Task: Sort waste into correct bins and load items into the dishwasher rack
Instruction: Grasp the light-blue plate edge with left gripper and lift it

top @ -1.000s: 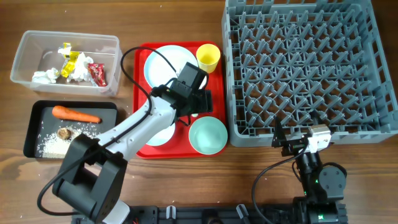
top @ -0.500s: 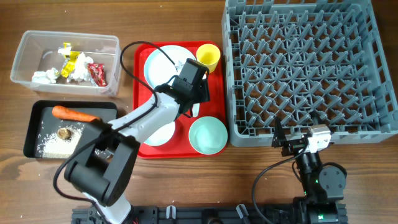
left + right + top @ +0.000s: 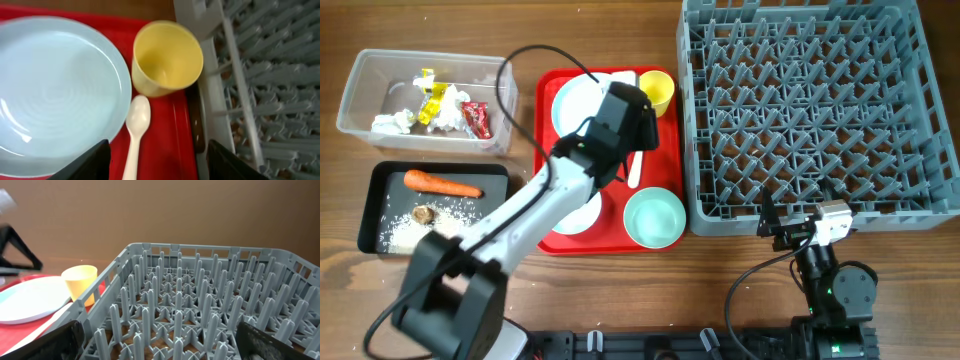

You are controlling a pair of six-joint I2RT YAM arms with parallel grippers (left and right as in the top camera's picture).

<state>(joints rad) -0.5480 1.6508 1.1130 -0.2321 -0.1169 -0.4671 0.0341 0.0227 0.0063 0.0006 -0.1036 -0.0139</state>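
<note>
My left gripper (image 3: 157, 166) hovers open over the far right part of the red tray (image 3: 550, 235). A white plastic spoon (image 3: 137, 126) lies on the tray beneath the gap between the fingers, untouched. Just ahead stands the small yellow cup (image 3: 166, 57), upright and empty, beside the large pale-blue plate (image 3: 55, 95). In the overhead view the left gripper (image 3: 632, 128) covers part of the plate (image 3: 575, 100). A mint-green bowl (image 3: 654, 217) sits at the tray's near right, and the arm half hides a pale-blue bowl (image 3: 582, 214). My right gripper (image 3: 165, 347) is open at the grey dishwasher rack (image 3: 200, 305), holding nothing.
The clear tub (image 3: 360, 100) at far left holds wrappers and tissue. The black tray (image 3: 370, 215) below it holds a carrot (image 3: 442, 183), rice grains and a brown lump. The rack (image 3: 815, 110) stands right against the red tray's right edge.
My left gripper has moved toward the far end of the red tray, nearer the yellow cup, uncovering the spoon. The right arm has not moved.
</note>
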